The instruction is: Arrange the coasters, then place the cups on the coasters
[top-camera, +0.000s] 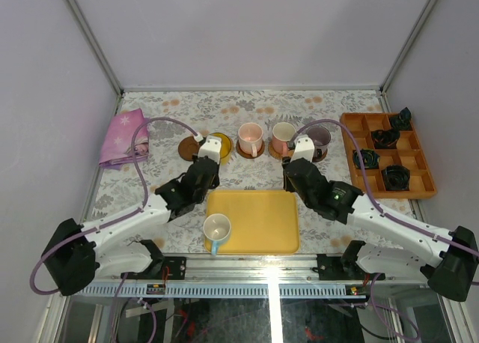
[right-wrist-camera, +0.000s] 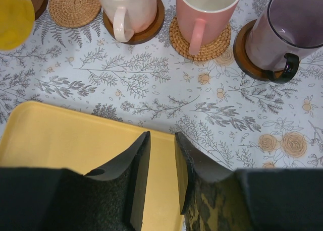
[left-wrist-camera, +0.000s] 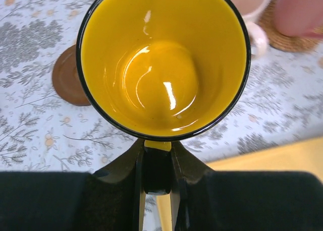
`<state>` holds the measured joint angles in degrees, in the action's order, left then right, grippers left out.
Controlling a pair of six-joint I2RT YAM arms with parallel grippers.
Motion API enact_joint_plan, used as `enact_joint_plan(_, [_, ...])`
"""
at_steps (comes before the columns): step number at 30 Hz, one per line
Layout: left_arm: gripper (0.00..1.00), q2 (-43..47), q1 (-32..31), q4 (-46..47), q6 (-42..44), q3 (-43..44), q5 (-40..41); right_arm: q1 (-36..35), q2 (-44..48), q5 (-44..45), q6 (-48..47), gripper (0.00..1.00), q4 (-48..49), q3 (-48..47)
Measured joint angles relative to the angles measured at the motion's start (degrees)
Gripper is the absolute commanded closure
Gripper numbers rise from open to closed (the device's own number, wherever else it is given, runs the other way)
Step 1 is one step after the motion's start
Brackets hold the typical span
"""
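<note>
My left gripper (left-wrist-camera: 157, 146) is shut on the handle of the translucent yellow cup (left-wrist-camera: 164, 64), which stays upright next to a bare dark brown coaster (left-wrist-camera: 68, 79). From above, this cup (top-camera: 219, 144) sits at the left end of the row. An empty woven tan coaster (right-wrist-camera: 74, 6) lies just right of it. A pale pink cup (right-wrist-camera: 131, 6) stands on a dark coaster, a pink cup (right-wrist-camera: 204, 14) on a woven one, and the grey-purple cup (right-wrist-camera: 292, 26) on a dark one. My right gripper (right-wrist-camera: 162, 140) hangs open and empty over the yellow tray's far edge. The white-and-blue cup (top-camera: 216, 229) stands on the tray.
The yellow tray (top-camera: 262, 223) lies at the near middle. An orange compartment box (top-camera: 389, 156) with small black rings sits at the right. A pink cloth (top-camera: 123, 137) lies at the far left. Walls close in the table on three sides.
</note>
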<state>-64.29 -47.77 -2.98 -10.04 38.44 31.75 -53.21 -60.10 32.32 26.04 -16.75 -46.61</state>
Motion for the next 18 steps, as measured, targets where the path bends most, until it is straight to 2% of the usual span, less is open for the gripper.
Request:
enact_joint_plan(7, [1.0,-6.9,9.0,3.5,-0.7,1.4,-1.4,0.0,-0.2,1.3,-2.3,0.67,2.7,0.6])
enact_joint_plan(18, [1.0,-20.5,14.7,6.1,-2.4,10.2,-7.2,0.4,-2.2,3.3,-5.5,0.64,6.0,0.6])
